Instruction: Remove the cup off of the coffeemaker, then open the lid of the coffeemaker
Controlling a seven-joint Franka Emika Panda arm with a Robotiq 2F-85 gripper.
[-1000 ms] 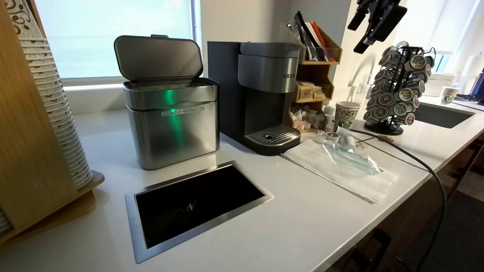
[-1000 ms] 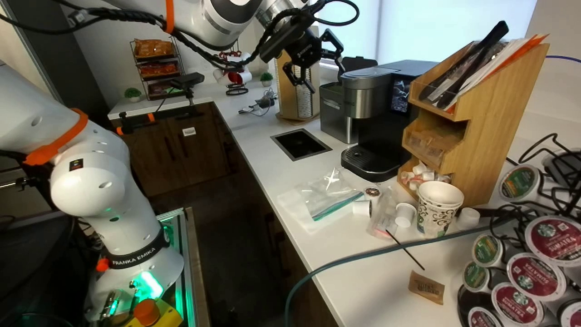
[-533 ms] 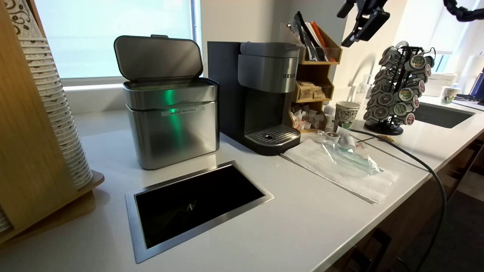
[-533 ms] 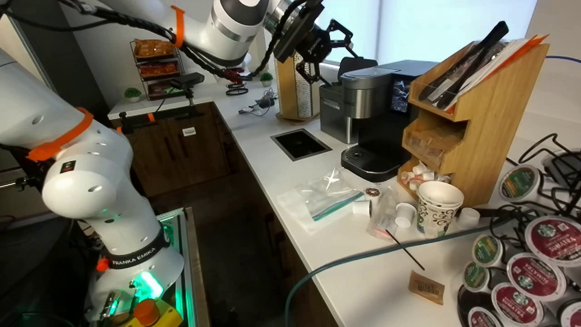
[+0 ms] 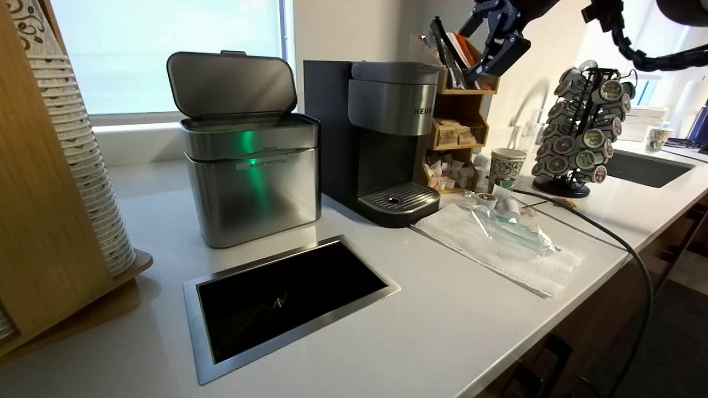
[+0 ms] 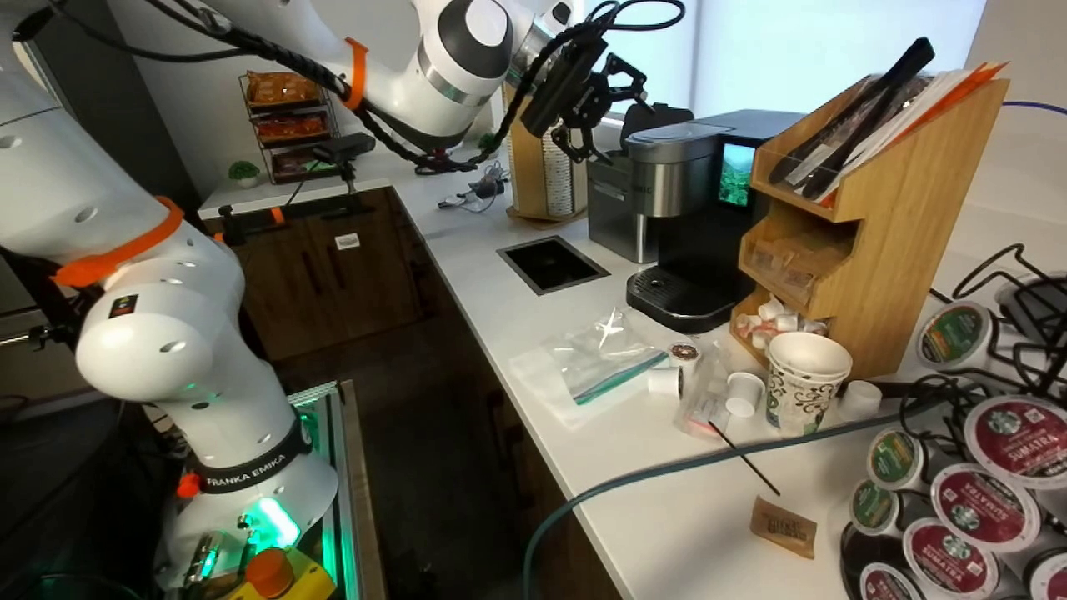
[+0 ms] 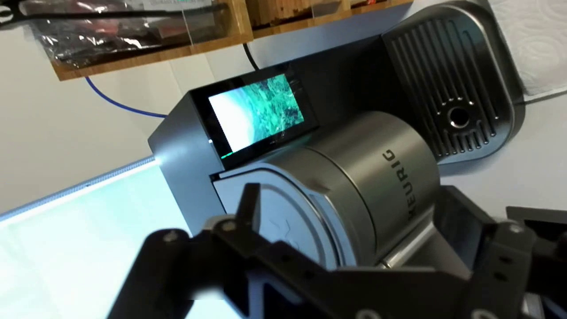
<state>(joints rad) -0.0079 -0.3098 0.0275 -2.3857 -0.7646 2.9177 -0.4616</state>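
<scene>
Coffeemaker [image 7: 363, 173], KEURIG-branded, beside steel bin [image 5: 260, 199] with faint label [image 5: 268, 162], probably "K-CUP RECYCLE"; tool [image 6: 629, 134] wide apart, empty.

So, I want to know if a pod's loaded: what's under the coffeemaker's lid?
Below the lid, the front marked KEURIG shows and, lower, the drip tray. Whether anything sits inside can't be seen; the shut lid covers it.
</scene>
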